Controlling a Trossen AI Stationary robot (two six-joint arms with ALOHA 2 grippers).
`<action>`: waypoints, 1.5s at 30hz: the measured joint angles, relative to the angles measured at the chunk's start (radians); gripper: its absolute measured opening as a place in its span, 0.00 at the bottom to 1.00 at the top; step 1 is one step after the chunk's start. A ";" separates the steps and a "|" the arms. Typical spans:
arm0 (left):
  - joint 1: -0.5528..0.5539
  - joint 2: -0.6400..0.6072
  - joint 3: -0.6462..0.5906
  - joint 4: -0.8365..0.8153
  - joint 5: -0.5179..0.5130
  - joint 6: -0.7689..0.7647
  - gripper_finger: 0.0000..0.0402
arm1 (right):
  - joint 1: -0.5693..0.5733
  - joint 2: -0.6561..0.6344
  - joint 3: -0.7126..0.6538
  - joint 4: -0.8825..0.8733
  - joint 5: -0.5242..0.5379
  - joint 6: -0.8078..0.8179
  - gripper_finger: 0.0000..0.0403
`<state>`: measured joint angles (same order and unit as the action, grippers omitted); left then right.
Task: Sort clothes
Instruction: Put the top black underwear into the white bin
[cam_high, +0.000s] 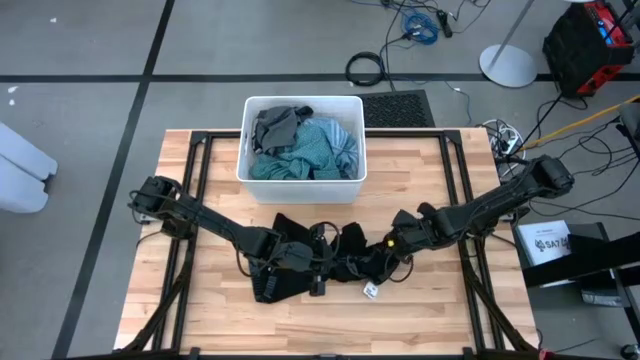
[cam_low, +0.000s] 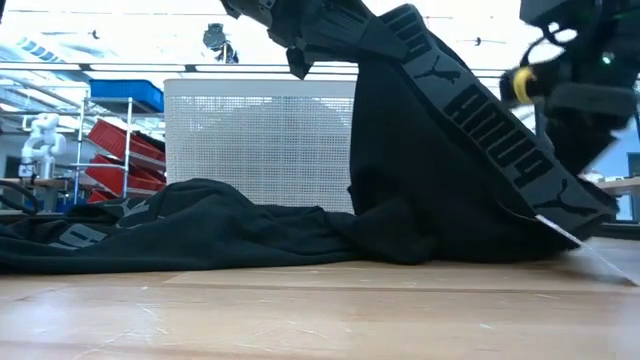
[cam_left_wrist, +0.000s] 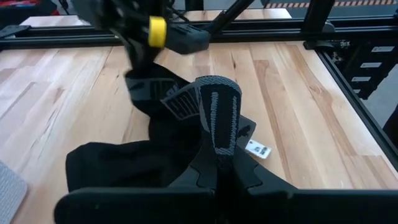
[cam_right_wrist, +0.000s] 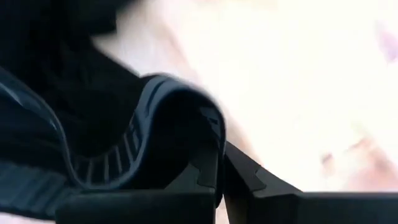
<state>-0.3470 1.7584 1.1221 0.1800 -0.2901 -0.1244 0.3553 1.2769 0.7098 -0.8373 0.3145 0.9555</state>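
Observation:
A black garment (cam_high: 290, 262) with a grey lettered waistband (cam_low: 470, 110) lies in the middle of the table, and part of it is raised between my two grippers. My left gripper (cam_high: 318, 258) is shut on one part of the waistband. My right gripper (cam_high: 385, 245) is shut on another part, toward the table's right. The rest of the garment (cam_low: 150, 235) lies spread on the wood to the left. A white tag (cam_left_wrist: 257, 149) hangs from it. More clothes, teal (cam_high: 315, 150) and grey (cam_high: 275, 125), lie in the white bin (cam_high: 300, 182). My left gripper pinches a bowed-up fold of the grey waistband (cam_left_wrist: 219, 121) between its two fingers. The band stands up in a loop past the fingertips. The cloth below it runs down to the table. In the low view this gripper (cam_low: 290, 45) holds the garment's highest point. My right gripper pinches the waistband's edge (cam_right_wrist: 186, 134) between its two fingers, with the band curving round the fingertips. In the low view (cam_low: 560, 95) it is lower than my left gripper. The waistband slopes down to it, fairly taut, and the cloth under it reaches the table.
The white bin stands at the table's far edge, in the middle. Bare wood lies at the table's near side (cam_high: 330, 325) and on both sides of the garment. Black frame rails (cam_left_wrist: 348, 68) run along the table's edges.

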 joint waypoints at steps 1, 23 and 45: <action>0.000 0.000 0.000 0.002 0.000 0.000 0.01 | 0.000 -0.011 0.012 -0.007 0.037 -0.014 0.00; 0.000 0.000 0.000 0.020 0.029 0.007 0.04 | 0.003 -0.042 0.090 0.713 -0.037 -0.557 0.00; 0.000 0.000 0.000 0.052 0.031 0.009 0.04 | 0.059 -0.032 0.090 0.716 -0.111 -0.466 0.12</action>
<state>-0.3470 1.7584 1.1217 0.2319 -0.2593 -0.1158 0.4145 1.2449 0.7994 -0.1209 0.2035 0.4892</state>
